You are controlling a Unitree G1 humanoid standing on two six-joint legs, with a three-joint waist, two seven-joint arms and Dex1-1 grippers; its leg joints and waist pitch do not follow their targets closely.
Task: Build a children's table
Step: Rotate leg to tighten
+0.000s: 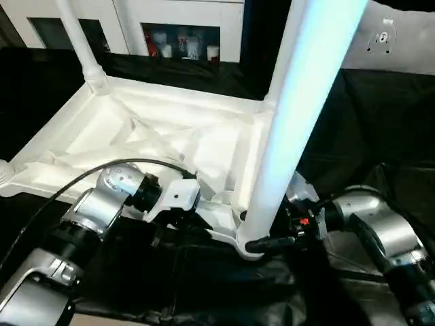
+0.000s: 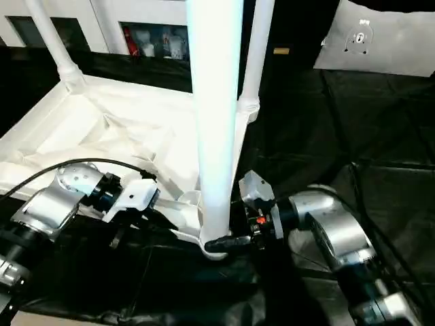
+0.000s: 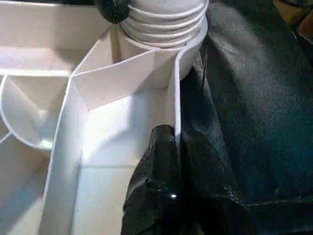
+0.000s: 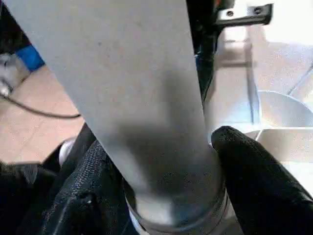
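The table top point(image 1: 156, 136) lies upside down across the left and centre of the head views, on a black cloth point(image 1: 380, 129), its ribbed underside facing up. A near leg point(image 1: 292, 115) stands tall in the corner socket at lower centre, and two more legs point(image 1: 78, 37) rise from the far corners toward the top of the frame. The right gripper point(image 1: 262, 243) is at the base of the near leg, one black finger on each side of it; in the right wrist view its fingers point(image 4: 254, 181) flank the tube just above the socket, touching it. The left gripper point(image 3: 173, 142) is pressed together, pinching the thin side wall of the table top near that same corner. At upper right lies a white pad point(image 2: 380, 41) with a small printed mark, too small to read. A white cabinet point(image 1: 183, 27) with glass doors stands at the top; no writing is legible on the items inside.
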